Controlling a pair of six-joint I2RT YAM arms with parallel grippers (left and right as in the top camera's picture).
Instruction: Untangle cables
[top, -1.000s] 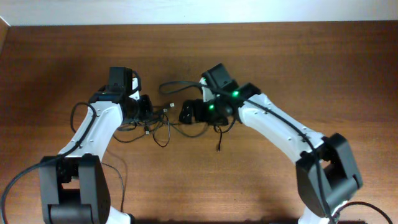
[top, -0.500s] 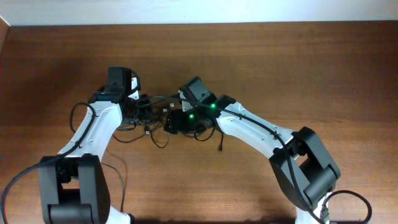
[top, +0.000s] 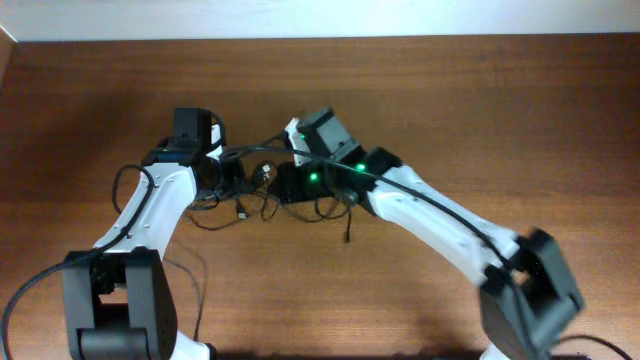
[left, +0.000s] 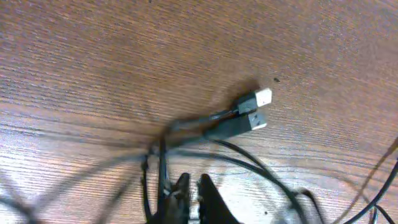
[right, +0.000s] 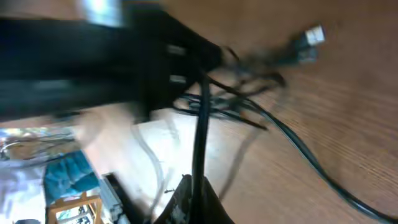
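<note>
The cables (top: 262, 192) lie as a tangle of thin black cords on the table between my two grippers. One strand trails to a plug end (top: 347, 238). My left gripper (top: 236, 178) sits at the tangle's left side. In the left wrist view its fingertips (left: 181, 186) stand almost together, and a cord (left: 163, 168) runs along the left finger; I cannot see whether it is pinched. Two silver-tipped plugs (left: 258, 109) lie just ahead. My right gripper (top: 284, 185) is shut on a cable (right: 200, 124) that rises straight out of its jaws (right: 198, 190).
The wooden table (top: 480, 110) ends at a pale wall along the far edge. Thicker black wires (top: 125, 185) loop beside the left arm's base. A dark, blurred arm part (right: 93, 56) fills the upper left of the right wrist view.
My right gripper moved left into the tangle and went from open to shut on a cable. My left gripper's jaws narrowed. The cords bunched closer between the grippers.
</note>
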